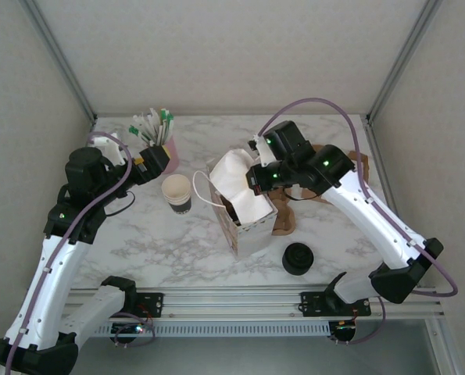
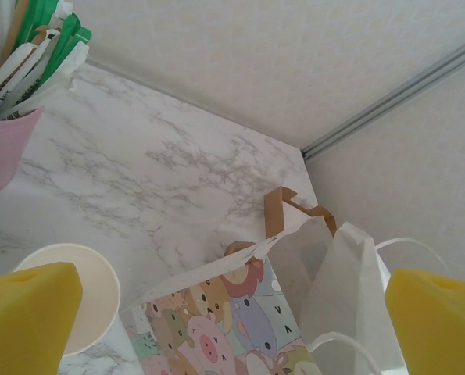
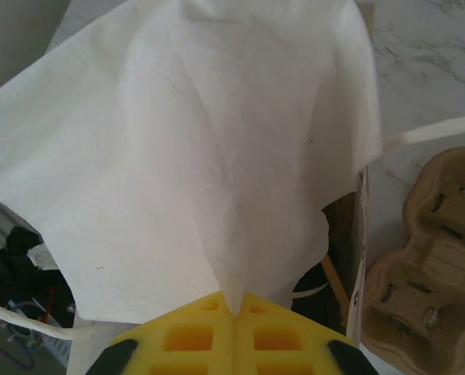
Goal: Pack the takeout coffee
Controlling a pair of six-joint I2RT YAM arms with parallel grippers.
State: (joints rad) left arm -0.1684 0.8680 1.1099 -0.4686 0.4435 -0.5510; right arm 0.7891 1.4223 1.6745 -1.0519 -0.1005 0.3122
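**Desk:** While the marble table [image 1: 334, 133] carries a printed bag [image 1: 252, 230] at its middle, which arm has hold of it?

**Photographer:** The right gripper [image 3: 234, 332]. Its pads are pressed together on the white sheet [image 3: 201, 156] that rises from the bag's mouth. The left gripper [image 1: 158, 162] hangs with jaws spread wide and holding nothing, towards the rear left corner, beside a pink cup [image 2: 1, 148] of sachets.

**Desk:** And the takeout coffee?

**Photographer:** I cannot place a lidded cup, because the sheet hides the bag's inside. A cardboard carrier [image 3: 427, 258] lies just beside the bag, on the side facing the right edge. A lidless cup [image 1: 177, 191] stands upright just left of the bag, between it and the left gripper. A stack of black lids [image 1: 298, 258] sits near the front edge, right of the bag.

**Desk:** What does the coming move turn on?

**Photographer:** Probably that open cup's bearing. It lies bagward and towards the front edge from the open left jaws, with its long axis vertical. That makes the free left arm the nearer one. The lids lie on the right arm's side, but that arm is occupied with the sheet.
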